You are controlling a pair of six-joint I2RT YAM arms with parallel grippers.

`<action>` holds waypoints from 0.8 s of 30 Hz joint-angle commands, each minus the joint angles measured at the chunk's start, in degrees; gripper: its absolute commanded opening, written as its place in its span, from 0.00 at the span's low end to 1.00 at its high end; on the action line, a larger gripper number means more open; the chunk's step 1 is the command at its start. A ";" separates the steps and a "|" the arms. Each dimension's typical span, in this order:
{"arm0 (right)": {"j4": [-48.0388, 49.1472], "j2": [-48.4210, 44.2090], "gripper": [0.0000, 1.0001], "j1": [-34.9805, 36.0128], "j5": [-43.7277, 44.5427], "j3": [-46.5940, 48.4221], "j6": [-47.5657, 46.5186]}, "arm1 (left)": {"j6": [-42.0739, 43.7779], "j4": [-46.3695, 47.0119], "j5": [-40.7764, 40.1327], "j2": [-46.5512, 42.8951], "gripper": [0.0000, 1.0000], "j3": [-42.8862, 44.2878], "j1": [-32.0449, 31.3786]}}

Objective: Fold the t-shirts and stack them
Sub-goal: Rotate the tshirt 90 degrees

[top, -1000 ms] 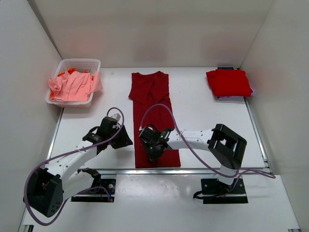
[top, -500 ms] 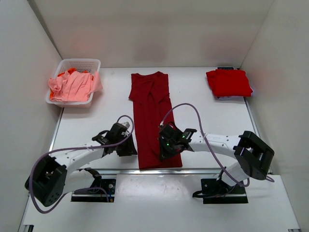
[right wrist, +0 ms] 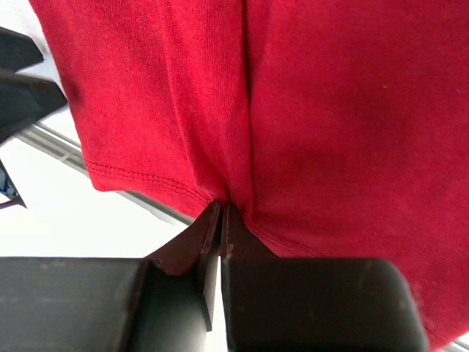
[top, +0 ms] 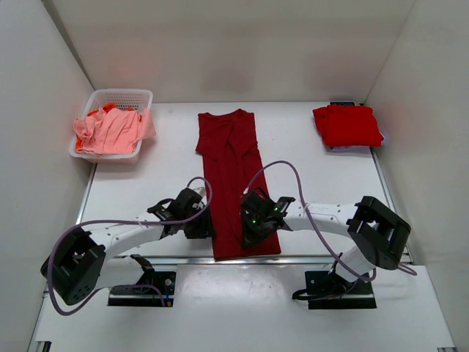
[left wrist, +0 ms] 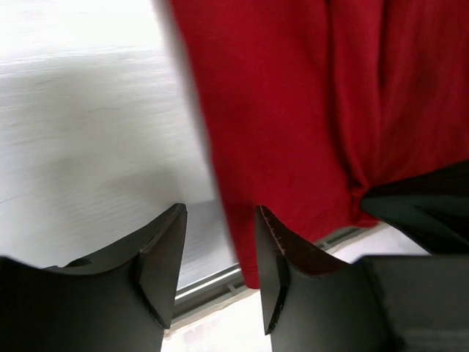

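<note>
1. The maroon shirt (top: 231,169) lies flat on the surface (top: 322,183) as a narrow strip. Its long axis runs from the near edge, between the two arms, straight away toward the far wall. The collar end is far and the hem is near.
2. The right gripper (right wrist: 221,213) is pressed together on a pinch of the maroon shirt's hem, a little left of the strip's middle. The cloth bunches into a small ridge at its tips.
3. The left gripper (left wrist: 220,220) is spread and sits at the strip's near left corner. The shirt's left edge runs down between its fingers, one finger over bare surface and the other over cloth. I cannot tell whether it touches the cloth.
4. Both arms reach low and inward from their bases, their wrists close on either side of the hem. Both are about equally near it.
5. Judgement: the next move turns on the left gripper closing on that corner. The two could then carry the hem along the long axis toward the collar.
6. A folded red shirt (top: 346,125) sits at the far right, well apart. Pink shirts (top: 110,130) fill the basket (top: 121,95) at the far left.
</note>
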 commanded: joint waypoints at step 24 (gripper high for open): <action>-1.71 6.17 0.01 2.07 -3.35 8.02 -3.60 | 0.77 -3.16 1.55 7.83 0.00 5.28 -5.17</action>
